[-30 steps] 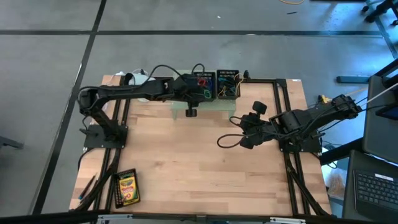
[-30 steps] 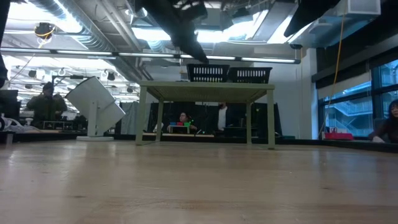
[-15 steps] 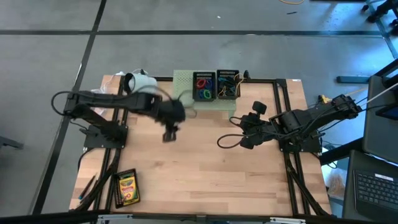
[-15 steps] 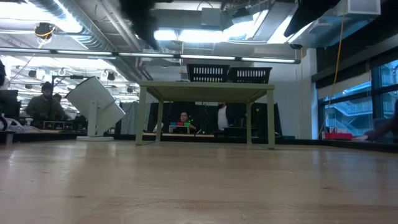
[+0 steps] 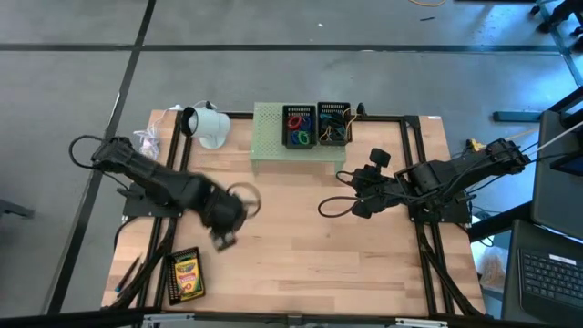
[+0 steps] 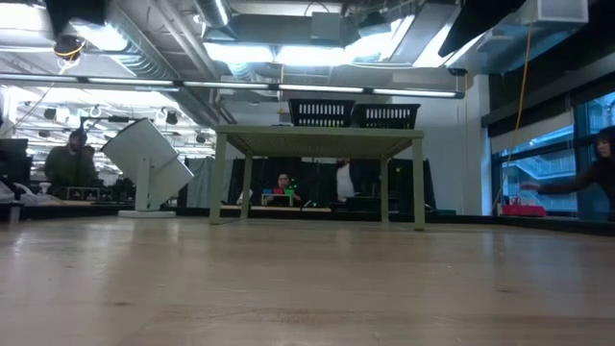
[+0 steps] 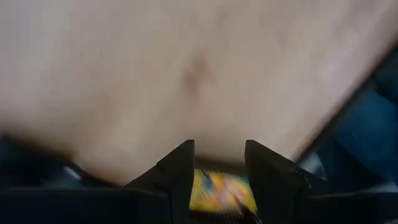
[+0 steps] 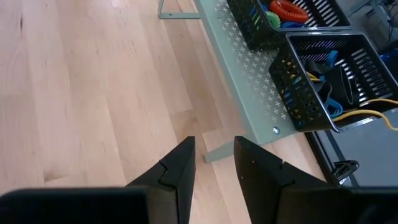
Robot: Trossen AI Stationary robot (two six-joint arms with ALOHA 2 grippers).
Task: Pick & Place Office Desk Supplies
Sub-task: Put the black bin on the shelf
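Note:
A yellow-and-green crayon box (image 5: 187,273) lies in a small black basket on the wooden table near its near left corner. My left gripper (image 5: 223,239) hangs above the table just to the right of and beyond that box, pointing down. It is open and empty, and the crayon box (image 7: 217,190) shows past its fingers (image 7: 219,146). Two black baskets (image 5: 299,126) (image 5: 333,123) with coloured rubber-band loops stand on the pale green stand (image 5: 296,146) at the far edge. My right gripper (image 5: 357,189) waits open at the right of the stand, aimed at it (image 8: 214,143).
A white lamp-like object (image 5: 208,123) stands at the far left, beside the stand. A black metal frame (image 5: 410,118) borders the table's left, right and far sides. Bare wood (image 5: 301,246) fills the middle and near part. People sit in the room behind the stand (image 6: 317,144).
My left gripper has swung from over the stand's near edge toward the table's near left, ending close to the crayon box. It has rolled and tipped until it points down.

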